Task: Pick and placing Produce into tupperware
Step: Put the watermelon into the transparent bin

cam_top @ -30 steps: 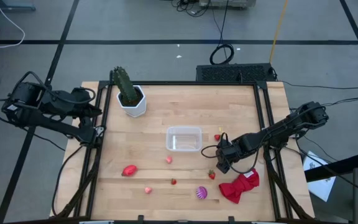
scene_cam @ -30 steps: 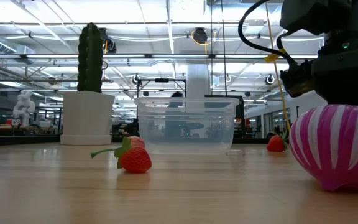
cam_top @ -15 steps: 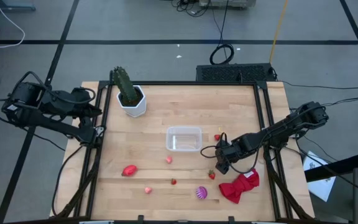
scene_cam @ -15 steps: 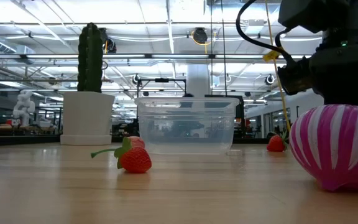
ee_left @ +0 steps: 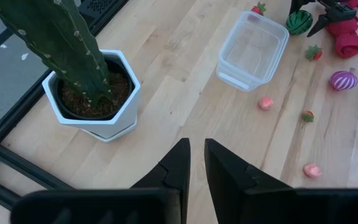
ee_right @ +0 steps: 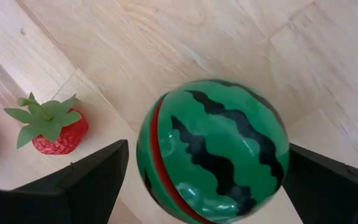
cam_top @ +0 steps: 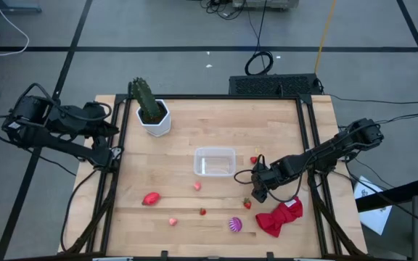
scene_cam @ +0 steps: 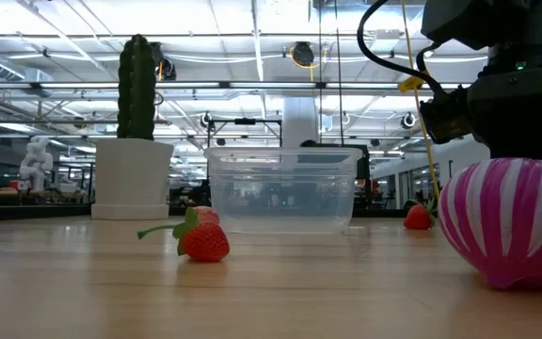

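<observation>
Essentially, nothing on the table has been moved over the past second; only a slight shift of the right arm is noticed from table height, so the grasp is judged not yet made.

From left to right: the left gripper (ee_left: 194, 163) is held off the table's left edge, its fingers pressed narrowly together on nothing. A white hexagonal pot (cam_top: 155, 119) is filled with soil and a green cactus (cam_top: 144, 98). The clear tupperware (cam_top: 215, 162) is placed at the table's centre and no produce is seen inside it. Loose produce is scattered nearer the front edge: a red pepper-like piece (cam_top: 150, 198), pink bits (cam_top: 173, 221), small strawberries (cam_top: 202, 212) and a purple striped piece (cam_top: 235, 225). Just right of the tub, the right gripper (ee_right: 204, 171) is spread wide around a green striped ball (ee_right: 213, 149), apparently not yet squeezed. A red cloth (cam_top: 279, 217) is crumpled beside it.
</observation>
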{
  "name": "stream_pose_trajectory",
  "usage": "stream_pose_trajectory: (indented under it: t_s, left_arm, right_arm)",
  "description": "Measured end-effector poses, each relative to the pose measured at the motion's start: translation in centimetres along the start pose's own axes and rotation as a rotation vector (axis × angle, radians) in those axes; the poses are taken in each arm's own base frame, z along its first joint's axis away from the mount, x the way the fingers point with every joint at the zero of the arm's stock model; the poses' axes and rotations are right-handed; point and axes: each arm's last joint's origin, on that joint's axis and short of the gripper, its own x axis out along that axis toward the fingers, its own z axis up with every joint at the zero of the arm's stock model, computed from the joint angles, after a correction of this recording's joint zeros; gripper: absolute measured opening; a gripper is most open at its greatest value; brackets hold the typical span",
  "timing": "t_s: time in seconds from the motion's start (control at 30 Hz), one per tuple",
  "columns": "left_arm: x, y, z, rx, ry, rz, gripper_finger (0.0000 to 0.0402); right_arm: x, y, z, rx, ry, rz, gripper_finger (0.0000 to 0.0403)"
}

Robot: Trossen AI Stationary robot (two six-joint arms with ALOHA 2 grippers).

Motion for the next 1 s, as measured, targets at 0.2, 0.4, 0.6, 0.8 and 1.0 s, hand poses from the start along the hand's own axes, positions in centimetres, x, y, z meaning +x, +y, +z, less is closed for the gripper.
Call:
stream_pose_trajectory:
  t_s: [0.2,0.4,0.6,0.8,1.0]
  left_arm:
    - [0.00,0.06,0.05,0.020,-0.014,0.024,0.0051]
    - [0.00,0.08,0.05,0.021,-0.017,0.029,0.0051]
    - [0.00,0.08,0.06,0.021,-0.017,0.029,0.0051]
    - [0.01,0.08,0.06,0.021,-0.017,0.029,0.0051]
    - [0.00,0.08,0.06,0.021,-0.017,0.029,0.0051]
  right_arm:
    - [0.00,0.00,0.00,0.003,0.000,0.000,0.0382]
    - [0.00,0.01,-0.01,0.008,0.006,0.003,0.0382]
    - [0.00,0.02,-0.02,0.009,0.007,0.004,0.0382]
    - [0.00,0.04,-0.06,0.009,0.022,0.012,0.0382]
    - [0.00,0.05,-0.07,0.005,0.031,0.017,0.0382]
